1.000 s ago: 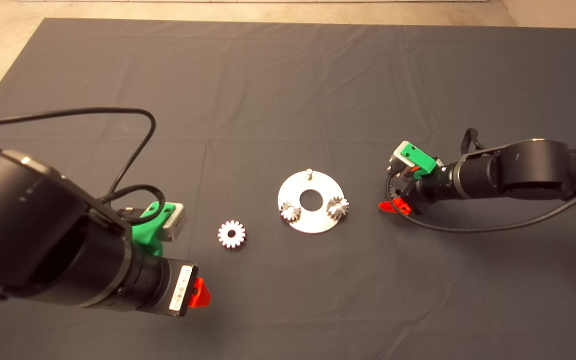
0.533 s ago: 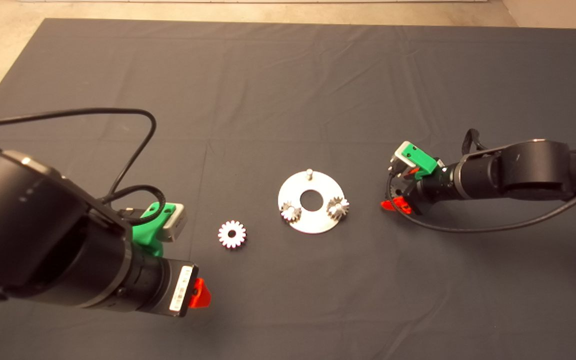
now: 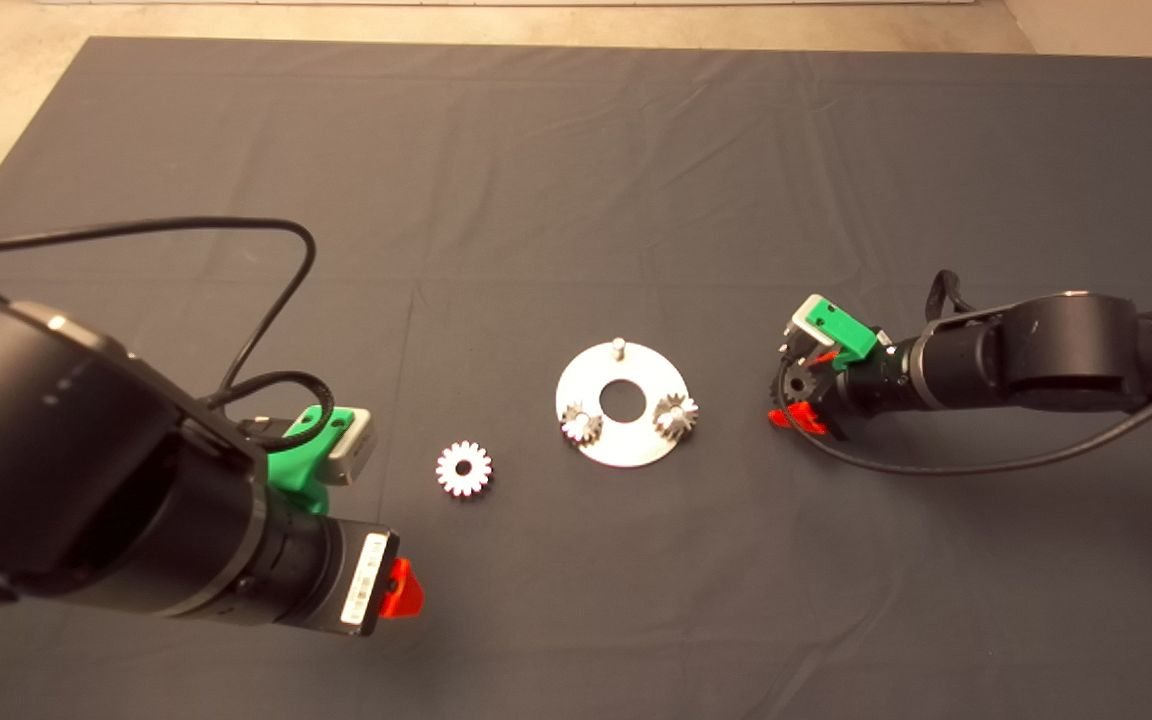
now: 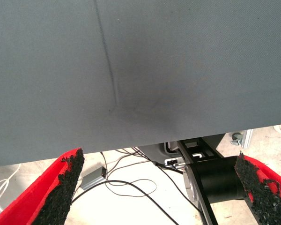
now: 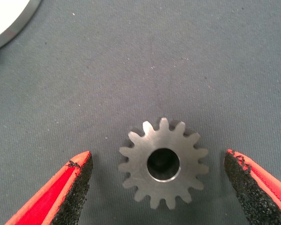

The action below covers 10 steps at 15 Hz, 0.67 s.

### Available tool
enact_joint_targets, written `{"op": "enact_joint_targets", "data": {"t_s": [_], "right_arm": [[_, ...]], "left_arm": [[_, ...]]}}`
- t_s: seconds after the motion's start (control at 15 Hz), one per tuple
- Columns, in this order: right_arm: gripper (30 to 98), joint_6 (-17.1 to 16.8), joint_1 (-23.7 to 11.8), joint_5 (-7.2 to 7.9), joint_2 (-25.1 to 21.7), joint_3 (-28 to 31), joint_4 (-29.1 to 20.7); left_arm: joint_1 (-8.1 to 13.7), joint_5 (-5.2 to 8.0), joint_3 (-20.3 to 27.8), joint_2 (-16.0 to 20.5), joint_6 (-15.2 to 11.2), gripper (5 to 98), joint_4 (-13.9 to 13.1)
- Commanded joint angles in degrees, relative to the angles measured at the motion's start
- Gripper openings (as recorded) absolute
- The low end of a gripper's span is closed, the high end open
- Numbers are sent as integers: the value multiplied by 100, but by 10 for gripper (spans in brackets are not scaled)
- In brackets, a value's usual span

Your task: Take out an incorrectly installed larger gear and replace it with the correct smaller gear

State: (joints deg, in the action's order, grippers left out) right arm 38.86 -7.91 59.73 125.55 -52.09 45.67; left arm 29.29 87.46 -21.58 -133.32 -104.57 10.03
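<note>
Small dull dark-grey metal spur gear (image 5: 163, 163) lay flat on dark mat (image 3: 576, 200), just right of round silver plate (image 3: 622, 440), between parted jaws of right gripper (image 5: 158, 187), neither pad touching teeth. Bright silver-white larger gear (image 3: 464, 468) sat loose on mat, left of plate, already off its post. Bare short pin (image 3: 617, 347) stood at plate's far rim; two shiny small gears (image 3: 582, 426) seated on near side. Left gripper (image 4: 159, 187) hovered at bench's near left edge, jaws wide apart, empty.

Best centred over bore, lowered until pads flank teeth evenly, then closed gently to avoid tilting or skidding.
</note>
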Motion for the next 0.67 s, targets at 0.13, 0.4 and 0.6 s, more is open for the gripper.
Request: {"op": "enact_joint_targets", "data": {"t_s": [0.13, 0.4, 0.6], "right_arm": [[708, -1, -62, -32, -34, 16, 311], [673, 12, -62, -23, -34, 16, 390], [623, 17, -62, -23, -26, 16, 390]], "left_arm": [[121, 755, 103, -2, -46, 834, -116], [121, 755, 103, -6, -46, 834, -116], [121, 755, 103, -6, -46, 834, -116]]}}
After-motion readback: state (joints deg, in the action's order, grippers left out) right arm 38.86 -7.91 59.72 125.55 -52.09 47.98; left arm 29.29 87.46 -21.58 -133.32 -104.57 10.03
